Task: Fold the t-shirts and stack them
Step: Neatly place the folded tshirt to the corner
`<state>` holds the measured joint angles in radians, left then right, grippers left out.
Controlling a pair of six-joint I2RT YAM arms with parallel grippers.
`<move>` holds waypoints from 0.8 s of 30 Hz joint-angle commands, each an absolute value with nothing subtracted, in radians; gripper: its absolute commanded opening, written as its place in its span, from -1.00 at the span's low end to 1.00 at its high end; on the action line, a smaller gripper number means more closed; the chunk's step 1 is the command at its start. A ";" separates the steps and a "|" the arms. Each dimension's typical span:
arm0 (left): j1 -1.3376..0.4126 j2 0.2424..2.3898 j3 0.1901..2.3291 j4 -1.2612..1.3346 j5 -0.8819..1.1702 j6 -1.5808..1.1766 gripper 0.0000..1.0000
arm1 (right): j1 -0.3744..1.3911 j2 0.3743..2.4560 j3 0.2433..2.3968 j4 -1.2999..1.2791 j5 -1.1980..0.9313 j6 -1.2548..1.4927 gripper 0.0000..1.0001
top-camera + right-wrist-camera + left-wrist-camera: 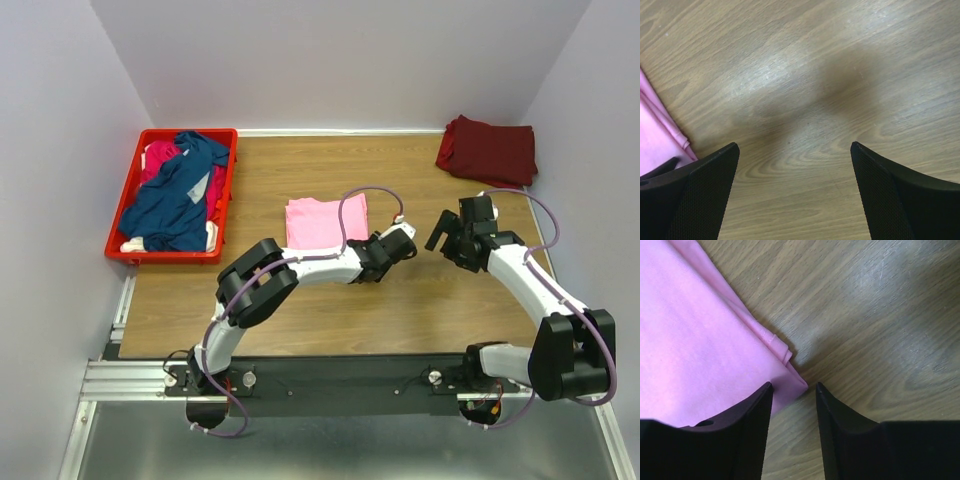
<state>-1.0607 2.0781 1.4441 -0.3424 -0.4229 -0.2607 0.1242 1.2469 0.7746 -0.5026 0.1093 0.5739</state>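
A folded light pink t-shirt [322, 222] lies flat at the table's middle. My left gripper [380, 256] is at its near right corner. In the left wrist view the gripper [794, 385] is open, and the pink shirt's [700, 340] corner lies between the fingertips, not pinched. My right gripper [445, 238] is open wide and empty over bare wood [795, 145], just right of the pink shirt [655, 140]. A folded dark maroon t-shirt [487, 150] lies at the back right corner. A navy blue t-shirt [175, 195] and a magenta one [160, 158] lie crumpled in the crate.
A red plastic crate [225, 190] stands at the left of the wooden table [300, 300]. Walls close in the back and both sides. A metal rail runs along the near edge.
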 commanded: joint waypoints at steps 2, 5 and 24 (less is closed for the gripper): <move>-1.062 2.128 1.436 -0.360 -0.437 -0.256 -0.28 | 0.120 1.224 0.753 -0.491 0.034 0.554 0.97; -1.063 2.123 1.424 -0.361 -0.439 -0.259 -0.79 | 0.121 1.224 0.747 -0.466 -0.024 0.555 0.97; -1.038 1.842 1.332 -0.348 -0.364 -0.305 -1.00 | 0.124 1.582 0.446 0.601 -0.626 1.061 0.99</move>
